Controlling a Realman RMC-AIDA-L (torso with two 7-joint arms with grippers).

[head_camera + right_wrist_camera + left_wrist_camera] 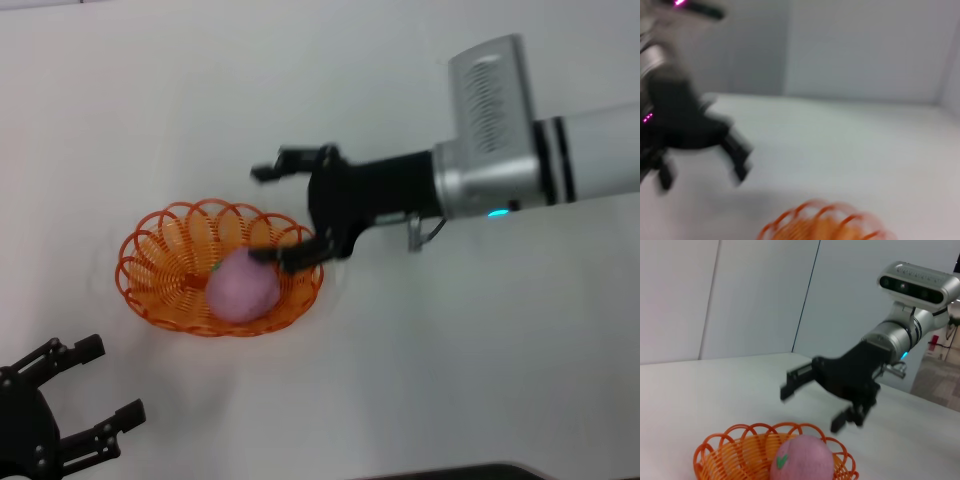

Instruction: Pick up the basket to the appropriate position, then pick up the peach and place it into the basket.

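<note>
The oval orange wire basket (150,262) stands on the white table left of centre. The pink peach (241,286) lies inside it, toward its right end. In the left wrist view the peach (802,460) shows its green leaf mark and sits in the basket (725,456). My right gripper (268,213) is open and empty, just above the basket's right rim, with one finger over the peach. It also shows in the left wrist view (810,410). My left gripper (115,380) is open and empty at the near left, apart from the basket. The right wrist view shows the basket's rim (825,222).
The white table (470,350) spreads around the basket. The right arm's silver and white forearm (500,170) reaches in from the right. White walls stand behind the table in the wrist views. The left gripper (695,142) appears blurred in the right wrist view.
</note>
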